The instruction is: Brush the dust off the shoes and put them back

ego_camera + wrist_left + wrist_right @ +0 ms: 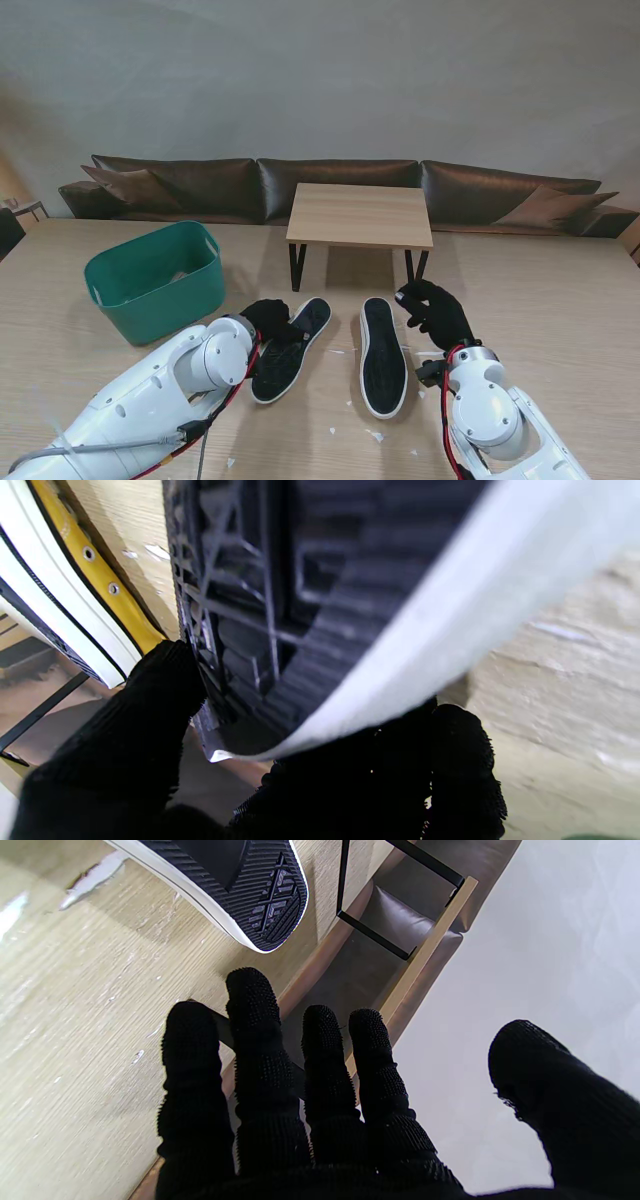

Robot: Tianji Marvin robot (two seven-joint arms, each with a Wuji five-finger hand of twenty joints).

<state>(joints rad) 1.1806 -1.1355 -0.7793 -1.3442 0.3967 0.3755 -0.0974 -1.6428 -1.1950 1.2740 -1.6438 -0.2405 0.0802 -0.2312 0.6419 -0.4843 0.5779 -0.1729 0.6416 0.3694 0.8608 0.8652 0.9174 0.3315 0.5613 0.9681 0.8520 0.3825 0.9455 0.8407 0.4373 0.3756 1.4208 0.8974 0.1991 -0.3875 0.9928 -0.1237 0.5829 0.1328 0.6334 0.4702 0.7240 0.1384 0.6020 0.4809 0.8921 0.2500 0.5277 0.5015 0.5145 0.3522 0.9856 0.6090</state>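
Two shoes lie sole up on the table in front of me, each with black tread and a white rim. The left shoe is tilted, and my left hand in its black glove is closing on its far end. In the left wrist view its sole fills the picture, pinched between my thumb and fingers. The right shoe rests flat; its heel shows in the right wrist view. To its right my right hand hovers open, fingers spread, holding nothing. No brush is visible.
A green basket stands at the left. A small wooden shelf on black legs stands farther from me behind the shoes, with a brown sofa beyond it. White flecks are scattered on the table near the shoes.
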